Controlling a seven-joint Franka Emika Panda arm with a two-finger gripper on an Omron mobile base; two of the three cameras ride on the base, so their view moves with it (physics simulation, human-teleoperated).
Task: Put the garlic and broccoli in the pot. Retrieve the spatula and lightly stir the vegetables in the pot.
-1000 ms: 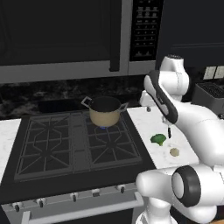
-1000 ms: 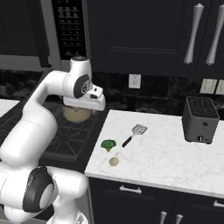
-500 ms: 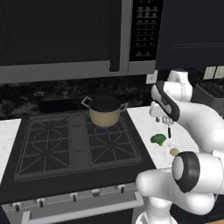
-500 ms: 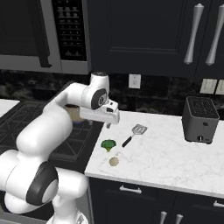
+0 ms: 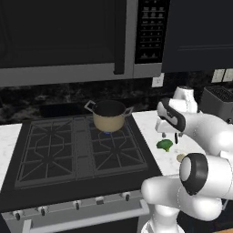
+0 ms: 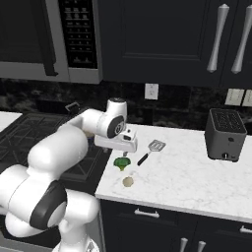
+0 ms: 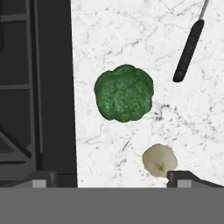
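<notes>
The green broccoli (image 7: 124,99) lies on the white marble counter (image 6: 187,177) close to the stove's edge, also seen as broccoli (image 5: 164,144) and broccoli (image 6: 122,163). The pale garlic (image 7: 159,160) rests just in front of it, garlic (image 6: 128,181) nearer the counter's front. My gripper (image 7: 113,178) hangs open right above the broccoli, holding nothing; from the base it is the gripper (image 6: 123,153). The spatula (image 6: 150,152) lies to the broccoli's right, its black handle (image 7: 188,50) pointing toward it. The tan pot (image 5: 109,116) stands on the stove's back right burner.
The black gas stove (image 5: 77,145) lies left of the counter, its edge (image 7: 52,87) beside the broccoli. A dark toaster (image 6: 225,134) stands at the counter's far right. A microwave (image 5: 68,36) hangs above the stove.
The arm has swung right from beside the pot over to the counter and lowered the hand above the broccoli. The gripper stayed open. Nothing on the counter moved.
</notes>
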